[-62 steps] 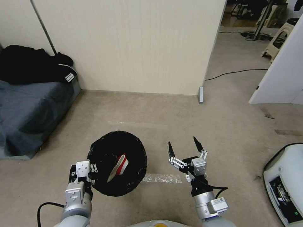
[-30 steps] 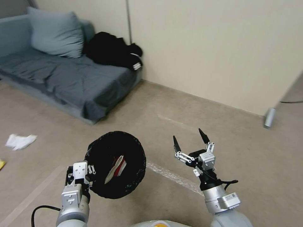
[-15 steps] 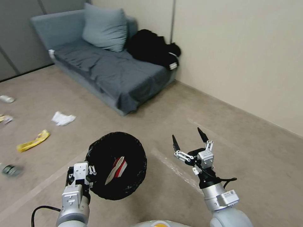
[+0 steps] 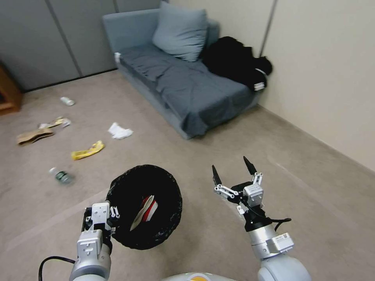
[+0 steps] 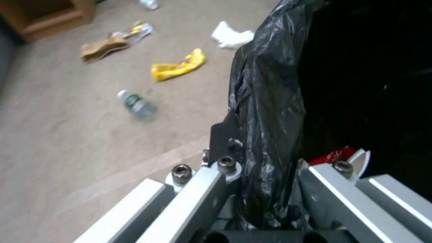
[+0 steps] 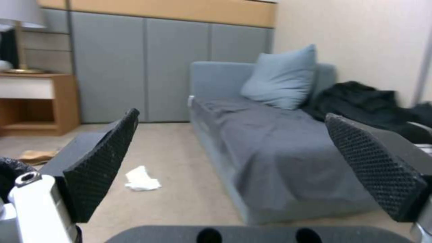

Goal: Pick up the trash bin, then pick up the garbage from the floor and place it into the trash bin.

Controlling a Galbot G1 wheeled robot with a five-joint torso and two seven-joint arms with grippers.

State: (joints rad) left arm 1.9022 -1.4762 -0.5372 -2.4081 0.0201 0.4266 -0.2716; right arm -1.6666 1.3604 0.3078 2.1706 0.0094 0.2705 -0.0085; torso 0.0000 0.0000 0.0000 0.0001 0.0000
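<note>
My left gripper (image 4: 111, 214) is shut on the left rim of the trash bin (image 4: 156, 234), whose black bag (image 5: 270, 118) is pinched between its fingers. A red-white packet (image 4: 146, 208) lies inside the bin. My right gripper (image 4: 232, 173) hangs open and empty to the right of the bin, above the carpet. Garbage lies on the floor to the front left: a white tissue (image 4: 119, 131), a yellow wrapper (image 4: 88, 150), a clear green-labelled bottle (image 4: 61, 176), a brown paper bag (image 4: 34, 136), a colourful wrapper (image 4: 56, 123) and a small white bottle (image 4: 67, 101).
A grey sofa (image 4: 187, 86) with a cushion (image 4: 179, 31) and black clothing (image 4: 234, 60) stands ahead against the beige wall (image 4: 332, 78). A wooden cabinet (image 4: 8, 95) sits at the far left. Open carpet lies between me and the litter.
The whole head view has swung left, so the sofa now sits at centre right and more litter has come into view. Both grippers keep their pose.
</note>
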